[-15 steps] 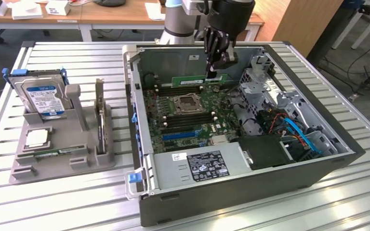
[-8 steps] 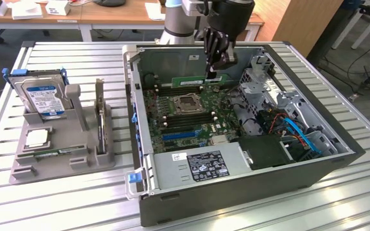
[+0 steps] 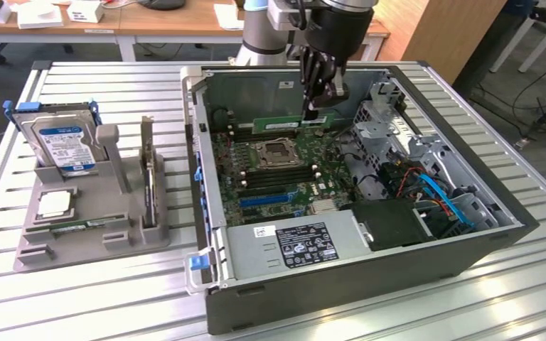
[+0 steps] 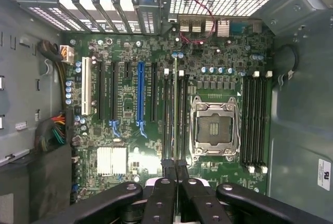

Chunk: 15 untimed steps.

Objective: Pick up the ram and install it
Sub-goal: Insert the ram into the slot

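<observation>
My gripper (image 3: 313, 108) hangs inside the open computer case (image 3: 368, 284), shut on the ram (image 3: 278, 125), a narrow green stick with a pale label. The ram is held level, a little above the motherboard (image 3: 283, 177), near the case's far wall and beyond the CPU socket (image 3: 279, 151). In the wrist view the gripper (image 4: 176, 168) holds the ram (image 4: 175, 104) edge-on as a thin line over the black memory slots (image 4: 180, 120) beside the CPU socket (image 4: 213, 128). Whether the ram touches a slot I cannot tell.
On the exterior view's left a grey holder (image 3: 26, 252) carries a hard drive (image 3: 60, 145), a processor (image 3: 55, 204), an upright card (image 3: 148, 177) and a second green stick (image 3: 88, 226). Inside the case sit the power supply (image 3: 292, 241), drive cage (image 3: 387, 121) and blue cables (image 3: 443, 199).
</observation>
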Available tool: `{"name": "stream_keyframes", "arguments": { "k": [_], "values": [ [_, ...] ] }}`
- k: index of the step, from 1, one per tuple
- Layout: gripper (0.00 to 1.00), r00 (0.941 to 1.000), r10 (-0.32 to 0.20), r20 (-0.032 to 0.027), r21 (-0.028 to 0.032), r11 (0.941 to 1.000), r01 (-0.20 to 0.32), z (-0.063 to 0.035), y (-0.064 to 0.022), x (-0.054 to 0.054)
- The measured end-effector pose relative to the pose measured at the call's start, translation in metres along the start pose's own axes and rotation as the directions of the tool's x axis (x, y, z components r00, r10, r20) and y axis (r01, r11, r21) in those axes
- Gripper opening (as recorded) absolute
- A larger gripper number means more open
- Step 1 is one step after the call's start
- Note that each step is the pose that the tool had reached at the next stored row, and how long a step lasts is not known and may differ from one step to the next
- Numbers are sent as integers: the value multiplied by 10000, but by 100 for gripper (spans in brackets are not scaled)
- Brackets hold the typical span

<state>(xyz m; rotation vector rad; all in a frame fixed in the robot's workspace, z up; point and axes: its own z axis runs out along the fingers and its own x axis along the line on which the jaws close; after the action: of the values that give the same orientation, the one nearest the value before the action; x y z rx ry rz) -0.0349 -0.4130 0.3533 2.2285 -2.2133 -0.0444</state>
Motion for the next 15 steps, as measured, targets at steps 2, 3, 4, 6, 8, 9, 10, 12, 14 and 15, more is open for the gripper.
{"name": "stream_keyframes", "arguments": {
  "k": [2, 3, 4, 6, 8, 9, 10, 12, 14, 15],
  "values": [
    [11, 10000, 0, 1, 0, 10000, 0, 21, -1, 0],
    [11, 10000, 0, 1, 0, 10000, 0, 32, -1, 0],
    [11, 10000, 0, 1, 0, 10000, 0, 44, -1, 1],
    [11, 10000, 1, 1, 0, 10000, -1, 68, -2, 1],
    [11, 10000, 2, 2, 0, 10000, -2, 93, -2, 2],
    [11, 10000, 3, 1, 0, 10000, -3, 105, -2, 2],
    [11, 10000, 4, 0, 0, 10000, -4, 116, -3, 2],
    [11, 10000, 8, 0, 0, 10000, -8, 138, -3, 3],
    [11, 10000, 13, 1, 0, 10000, -13, 161, -3, 3],
    [11, 10000, 16, 2, 1, 10000, -16, 172, -4, 3]
  ]
}}
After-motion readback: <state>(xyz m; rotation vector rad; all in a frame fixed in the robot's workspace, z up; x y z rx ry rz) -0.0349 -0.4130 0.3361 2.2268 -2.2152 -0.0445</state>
